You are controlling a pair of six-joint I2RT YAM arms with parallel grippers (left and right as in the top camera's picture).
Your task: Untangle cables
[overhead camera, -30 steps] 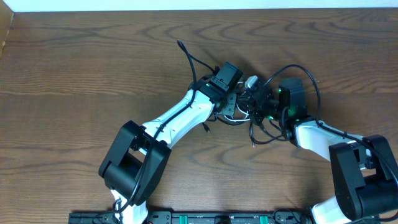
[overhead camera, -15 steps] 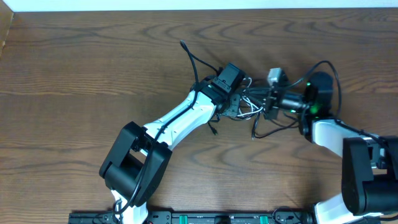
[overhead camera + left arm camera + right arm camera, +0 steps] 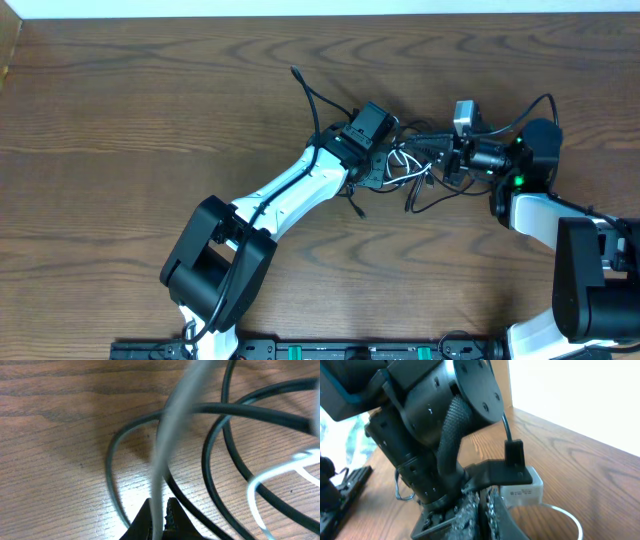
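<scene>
The left gripper (image 3: 159,506) pinches the white cable (image 3: 167,435) tight. It runs up from the tips and looks blurry. The black cable (image 3: 260,413) lies in loops on the table (image 3: 150,120) around it, and both sit in a tangle between the two arms. The right gripper (image 3: 485,499) has its fingers pressed close together, right under the left arm's white wrist camera on its black mount. I cannot tell what they pinch.
</scene>
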